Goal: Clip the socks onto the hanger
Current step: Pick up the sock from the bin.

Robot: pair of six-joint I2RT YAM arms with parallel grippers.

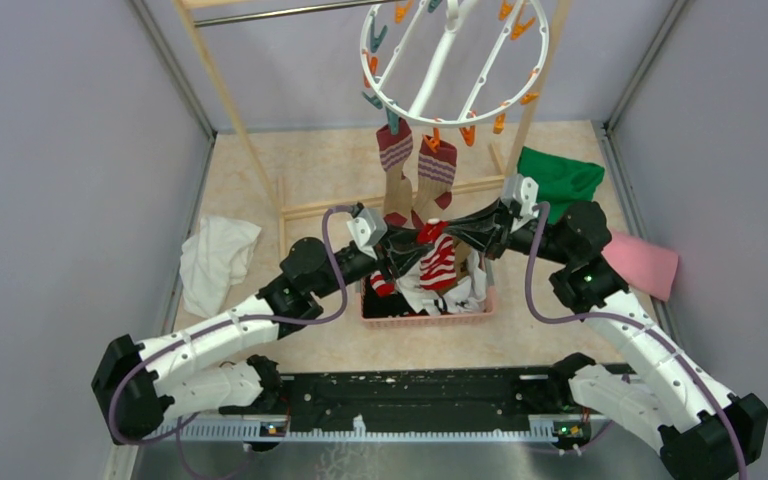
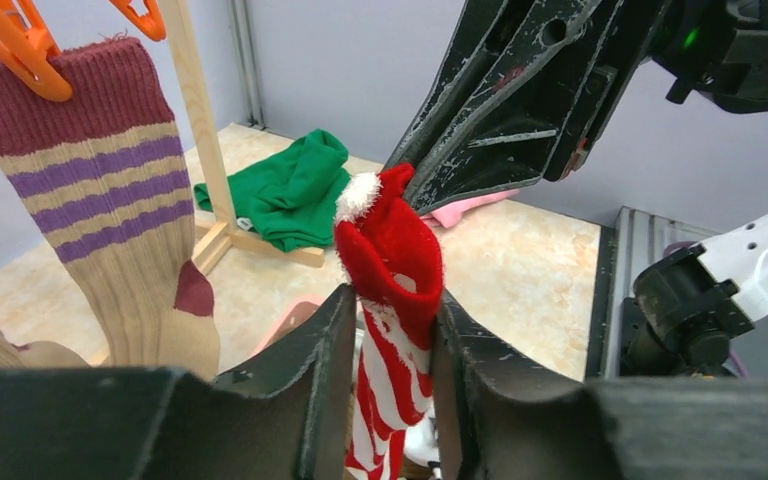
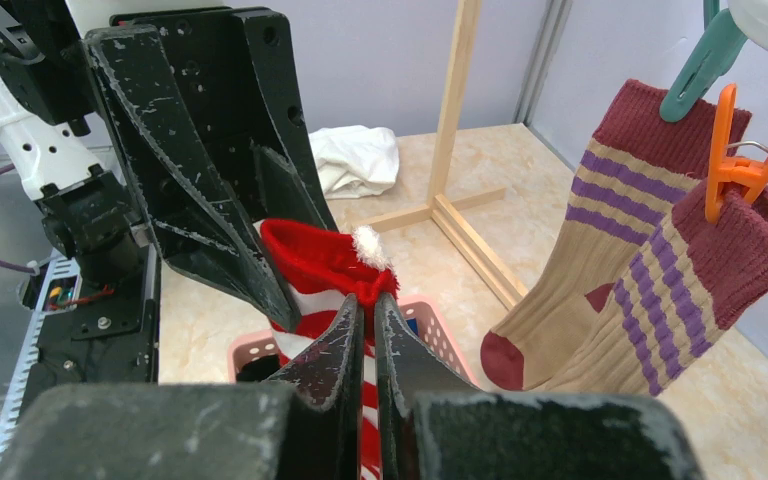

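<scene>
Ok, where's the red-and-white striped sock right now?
Top view, centre: red-and-white striped sock, pinched by right gripper, left gripper closing around it, above pink basket, below tan striped socks.

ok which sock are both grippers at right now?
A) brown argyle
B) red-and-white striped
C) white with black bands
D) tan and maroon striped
B: the left gripper is closing around the red-and-white striped sock and the right gripper is closed on it, holding it above the pink basket, while the two tan and maroon socks hang from pegs.
</scene>
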